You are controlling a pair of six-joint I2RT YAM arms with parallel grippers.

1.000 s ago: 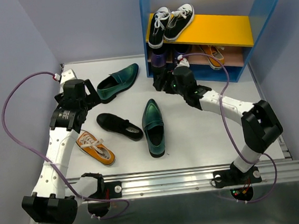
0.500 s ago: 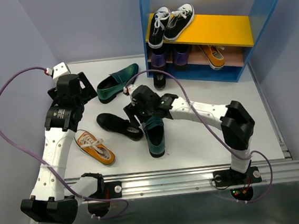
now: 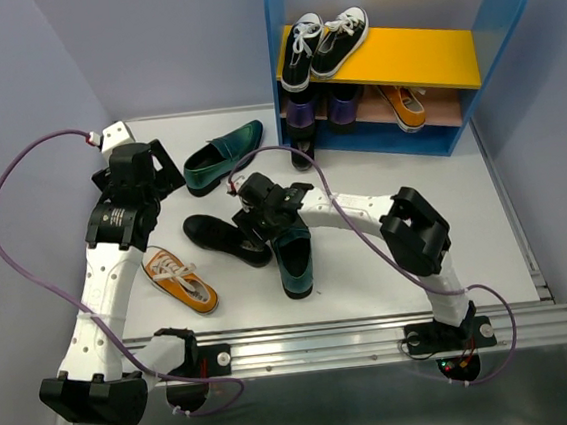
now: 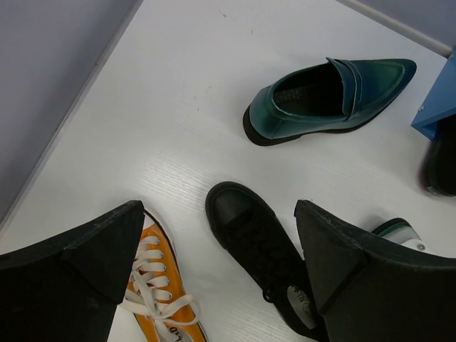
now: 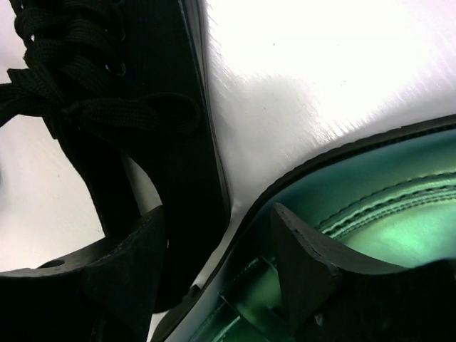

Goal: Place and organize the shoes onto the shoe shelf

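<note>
1. At the middle of the white table [image 3: 360,275], one dark green loafer [image 3: 293,257] lies sole down. The plain black low shoe [image 3: 224,238] lies just beside it on the left, its heel end close to the loafer.
2. The second green loafer [image 3: 223,156] lies at the far left of the table, toe toward the shelf and well apart from its mate.
3. One orange sneaker [image 3: 182,281] lies at the near left, laces up, close to the left arm.
4. The shoe shelf [image 3: 277,62] stands at the far right of the table.
   - The second orange sneaker [image 3: 406,105] sits on its lower board.
   - A second black shoe [image 3: 303,152] is at the shelf's front left corner. Whether it rests on the board or on the table cannot be told.
5. Other items on the shelf:
   - The black sneakers with white laces [image 3: 325,40] are on the yellow upper board.
   - The purple shoes [image 3: 344,106] are on the lower board.
6. The right gripper [image 5: 214,263] is low over the gap between the black shoe and the centre loafer.
   - Its fingers [image 5: 313,278] are apart, one above the black shoe's edge and one above the loafer's rim.
   - Nothing is clamped. Contact with either shoe cannot be told.
7. The left gripper [image 4: 221,263] hangs above the table with its fingers [image 4: 71,278] wide apart and nothing between them. The black shoe's toe and the orange sneaker lie beneath it.
</note>
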